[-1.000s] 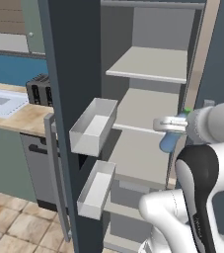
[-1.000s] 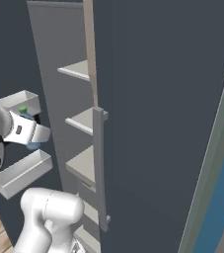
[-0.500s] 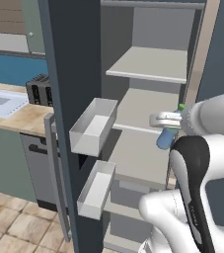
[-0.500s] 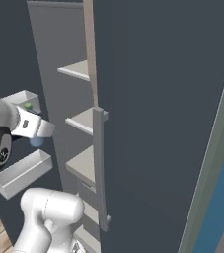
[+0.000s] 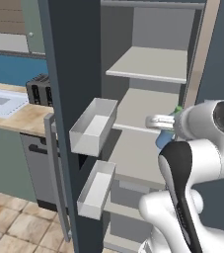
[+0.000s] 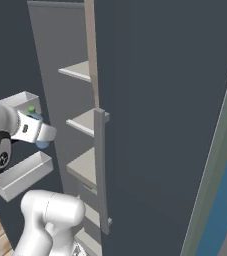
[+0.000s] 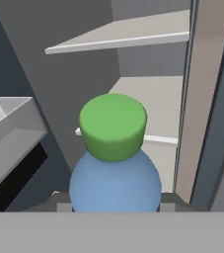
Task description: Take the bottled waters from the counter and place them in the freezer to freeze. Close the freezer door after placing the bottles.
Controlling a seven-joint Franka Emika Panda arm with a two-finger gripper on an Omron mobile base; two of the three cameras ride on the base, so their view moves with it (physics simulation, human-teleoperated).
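The gripper (image 5: 159, 121) clamped the blue bottle (image 7: 114, 173) before the open freezer (image 5: 143, 108), shelf at 12 o'clock, nothing yet placed.

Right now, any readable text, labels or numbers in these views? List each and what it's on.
None readable.
The blue bottle and its green cap carry no label or print.
A small dark mark on the gripper housing in the right base view is too small to read.
The freezer shelves and door bins are blank.

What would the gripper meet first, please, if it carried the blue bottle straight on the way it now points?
Probably nothing at once: the gripper, shut on the blue bottle, points into the open freezer, above a shelf. The back wall would likely come first, though depth is unclear.
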